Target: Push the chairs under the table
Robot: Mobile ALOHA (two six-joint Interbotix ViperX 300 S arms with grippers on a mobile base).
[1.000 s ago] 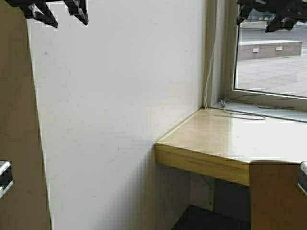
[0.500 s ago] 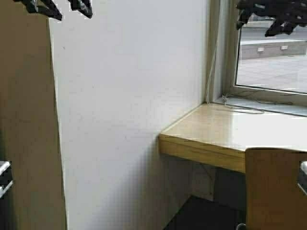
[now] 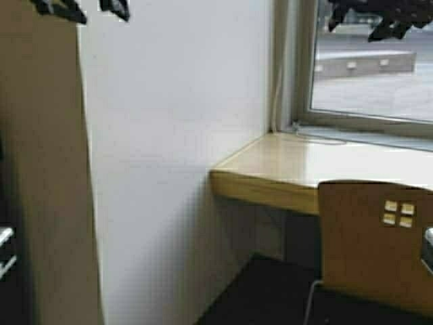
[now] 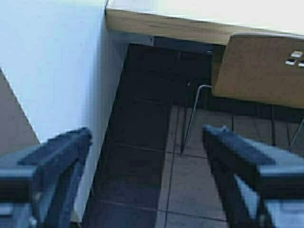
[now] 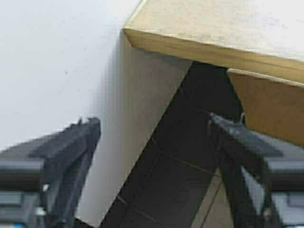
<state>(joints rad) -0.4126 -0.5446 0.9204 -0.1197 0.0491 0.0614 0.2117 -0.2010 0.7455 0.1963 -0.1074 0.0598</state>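
Base driven since earlier frame, view swung right: chair [image 3: 375, 244] back now shown with cut-outs, parked just before table [image 3: 270, 177] edge, not tucked. Left end effector [image 4: 142, 156] and right end effector [image 5: 152, 152] held wide, empty. Chair back best met squarely, pushed straight.

No readable text, label, brand, number or sign appears in any of the three views. The chair [image 3: 375, 244] back carries only four small square cut-outs, not lettering. The table [image 3: 284, 169] top, the white wall [image 3: 176, 135] and the window [image 3: 372, 61] bear no writing.
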